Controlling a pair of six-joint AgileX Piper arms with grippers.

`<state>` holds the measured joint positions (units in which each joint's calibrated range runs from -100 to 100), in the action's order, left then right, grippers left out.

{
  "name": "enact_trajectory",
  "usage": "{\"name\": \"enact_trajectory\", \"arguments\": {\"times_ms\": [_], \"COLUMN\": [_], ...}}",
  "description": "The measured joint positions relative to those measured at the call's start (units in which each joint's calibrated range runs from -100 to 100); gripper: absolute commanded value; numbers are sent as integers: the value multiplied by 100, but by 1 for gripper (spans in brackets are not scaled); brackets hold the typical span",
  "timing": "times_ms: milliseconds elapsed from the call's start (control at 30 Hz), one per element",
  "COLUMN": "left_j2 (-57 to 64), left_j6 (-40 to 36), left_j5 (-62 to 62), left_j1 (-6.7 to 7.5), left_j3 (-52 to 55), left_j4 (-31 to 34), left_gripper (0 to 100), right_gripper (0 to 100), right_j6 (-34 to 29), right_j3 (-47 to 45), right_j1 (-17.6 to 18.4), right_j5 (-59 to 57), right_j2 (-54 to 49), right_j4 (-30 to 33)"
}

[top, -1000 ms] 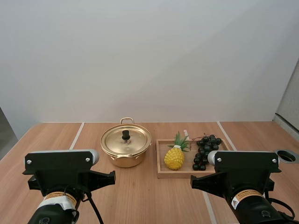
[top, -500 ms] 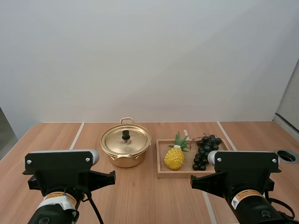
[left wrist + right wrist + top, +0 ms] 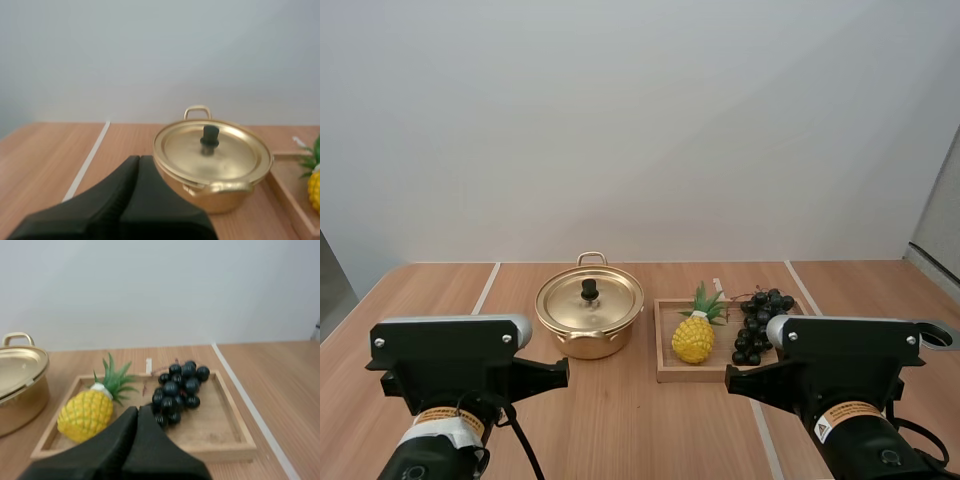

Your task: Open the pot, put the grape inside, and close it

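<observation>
A golden pot point(image 3: 589, 318) stands mid-table with its lid point(image 3: 590, 299) on, a black knob point(image 3: 589, 289) on top. Right of it a bunch of dark grapes point(image 3: 760, 323) lies in a wooden tray point(image 3: 664, 369). In the left wrist view my left gripper point(image 3: 138, 159) is shut, one dark wedge whose tip sits just short of the pot point(image 3: 214, 160) and its lid point(image 3: 212, 151). In the right wrist view my right gripper point(image 3: 138, 409) is shut too, its tip near the grapes point(image 3: 179, 389) in the tray point(image 3: 227, 442). Both arms' housings fill the near edge of the high view.
A yellow pineapple point(image 3: 695, 330) lies in the tray's left half, beside the grapes; the right wrist view shows the pineapple point(image 3: 90, 410) close to the fingers. A round hole point(image 3: 932, 333) is set in the table at the far right. Bare wood lies in front of the pot.
Both arm housings have shifted slightly in the high view. Pot, tray and fruit have not moved.
</observation>
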<state>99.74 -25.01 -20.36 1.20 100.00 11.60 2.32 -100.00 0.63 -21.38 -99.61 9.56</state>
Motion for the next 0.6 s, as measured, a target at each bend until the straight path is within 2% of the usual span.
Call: {"name": "enact_trajectory", "arguments": {"times_ms": [167, 233, 433, 600], "left_j2": [0, 0, 11, 11], "left_j6": [0, 0, 0, 242], "left_j5": [1330, 1506, 1687, 1705], "left_j1": [0, 0, 0, 0], "left_j3": [-92, -324, -1176, -2005], "left_j4": [0, 0, 0, 0], "left_gripper": [0, 0, 0, 0], "right_gripper": [0, 0, 0, 0], "right_j6": [0, 0, 0, 8], "right_j3": [3, 66, 1276, 2642], "right_j1": [0, 0, 0, 0], "right_j5": [1662, 1906, 1879, 1074], "right_j2": [0, 0, -12, -25], "right_j4": [243, 331, 365, 371]}}
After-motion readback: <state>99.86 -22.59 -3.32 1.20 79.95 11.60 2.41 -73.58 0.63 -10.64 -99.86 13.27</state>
